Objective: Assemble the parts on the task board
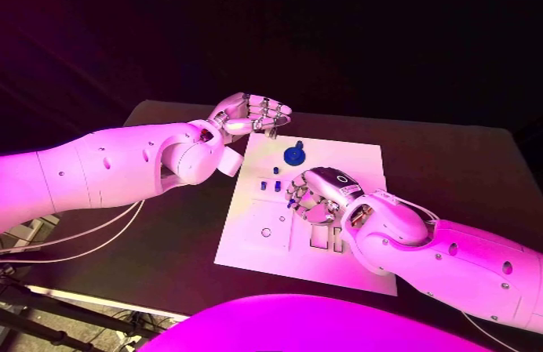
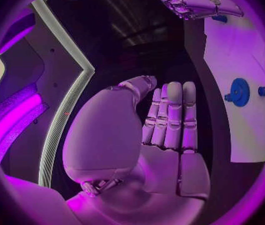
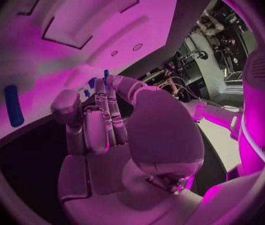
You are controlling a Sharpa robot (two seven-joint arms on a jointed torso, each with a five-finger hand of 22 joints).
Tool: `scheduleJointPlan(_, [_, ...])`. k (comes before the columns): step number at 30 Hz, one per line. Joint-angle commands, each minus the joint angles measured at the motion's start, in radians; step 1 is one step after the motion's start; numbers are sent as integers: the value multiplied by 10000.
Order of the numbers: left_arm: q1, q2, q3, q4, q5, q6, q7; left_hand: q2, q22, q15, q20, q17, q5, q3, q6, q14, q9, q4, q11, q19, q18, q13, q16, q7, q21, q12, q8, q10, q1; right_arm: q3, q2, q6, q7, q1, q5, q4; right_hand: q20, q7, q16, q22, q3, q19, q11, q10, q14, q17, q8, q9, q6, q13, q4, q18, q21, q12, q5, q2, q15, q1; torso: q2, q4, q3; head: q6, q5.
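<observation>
The white task board (image 1: 340,262) lies in the middle of the table. A blue gear (image 1: 294,155) stands near its far edge, seen also as the gear (image 2: 239,91) in the left wrist view. Small blue pegs (image 1: 264,185) stand left of my right hand (image 1: 320,194), which hovers low over the board's middle with its fingers curled down. Its fingertips (image 3: 105,85) meet small blue pegs (image 3: 92,82); whether one is pinched is hidden. My left hand (image 1: 251,117) hangs above the board's far left corner, holding nothing, its fingers (image 2: 173,115) straight and side by side.
Two rectangular slots (image 1: 320,238) and a round hole (image 1: 266,231) mark the board's near half. A long blue piece (image 3: 12,105) lies on the board (image 3: 57,60). Bare black table (image 1: 453,164) stretches to the right. Cables (image 1: 79,238) hang off the left edge.
</observation>
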Motion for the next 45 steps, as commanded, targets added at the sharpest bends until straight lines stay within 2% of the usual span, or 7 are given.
scheduleJointPlan(1, [12, 40, 8, 30, -15, -7, 0, 76, -15, -1, 44, -13, -17, -10, -84, -37, -14, -77, -17, 14, 129, 14, -56, 19, -53, -11, -63, -65, 56, -9, 70, 290, 69, -56, -166, -47, -8, 52, 44, -18, 42, 29, -129, 198, 430, -17, 30, 18, 26, 19, 1, -166, -64, -8, 5, 49, -84, -59, 7, -19, 15, 1, 96])
scheduleJointPlan(4, [12, 57, 8, 27, -27, 6, -10, 83, -16, 3, 47, -17, -16, -13, -78, -41, -12, -80, -14, 11, 128, 17, -56, 23, -57, -5, -57, -68, 56, -15, 116, 355, 68, -90, -177, -76, -8, 52, 44, -18, 42, 29, -129, 198, 430, -17, 30, 18, 26, 19, 1, -166, -64, -8, 5, 49, -84, -59, 9, -11, 23, 1, 122])
scheduleJointPlan(9, [12, 76, 8, 14, -38, 22, -18, 91, -16, 4, 48, -19, -11, -9, -77, -43, -12, -84, -14, 11, 129, 18, -57, 25, -58, -2, -55, -69, 62, -28, 170, 421, 67, -126, -186, -110, -1, 53, 52, -11, 29, 24, -126, 200, 426, -22, 43, 42, 16, 25, 18, -168, -65, -16, -39, 39, -77, -104, -1, -16, 13, 1, 148])
scheduleJointPlan(25, [12, 86, 8, -45, -45, 68, -47, 100, -15, 6, 50, -24, -3, -9, -74, -47, -11, -91, -10, 10, 129, 20, -57, 29, -60, 5, -51, -75, 67, -51, 248, 479, 90, -212, -196, -124, 1, 49, 55, -11, 28, 20, -128, 201, 423, -26, 50, 54, 12, 29, 20, -167, -70, -20, -68, 40, -76, -113, 4, 2, 14, 1, 172])
scheduleJointPlan(45, [13, 84, 8, -86, -47, 106, -80, 100, -15, 6, 50, -24, -3, -9, -74, -47, -11, -91, -10, 10, 129, 20, -57, 29, -60, 5, -51, -75, 67, -72, 292, 611, 87, -262, -196, -139, 2, 48, 59, -15, 26, 13, -128, 200, 421, -31, 56, 67, 3, 32, 21, -164, -81, -26, -93, 37, -76, -125, -4, -9, 4, 1, 223])
